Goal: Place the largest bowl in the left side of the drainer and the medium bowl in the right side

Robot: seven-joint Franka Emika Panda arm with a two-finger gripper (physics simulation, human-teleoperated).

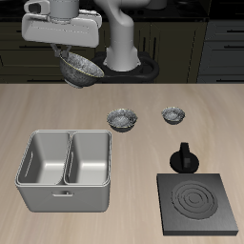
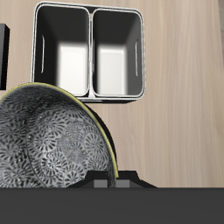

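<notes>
My gripper (image 1: 72, 53) hangs high above the table, behind the drainer, shut on the rim of the largest bowl (image 1: 80, 68), a speckled grey metal bowl that hangs tilted under it. In the wrist view this largest bowl (image 2: 48, 140) fills the near field, with the gripper (image 2: 105, 183) clamped on its edge. The drainer (image 1: 62, 200), a grey tub with two compartments, stands near the table's front edge; both compartments of the drainer (image 2: 91, 52) show nothing inside. The medium bowl (image 1: 123, 119) sits on the table just behind the drainer's far corner.
The smallest bowl (image 1: 173, 115) rests on the table beside the medium one. A black square stove plate (image 1: 198, 203) lies near the front edge, with a small black knobbed object (image 1: 183, 158) behind it. The plate's edge (image 2: 3, 52) shows beside the drainer.
</notes>
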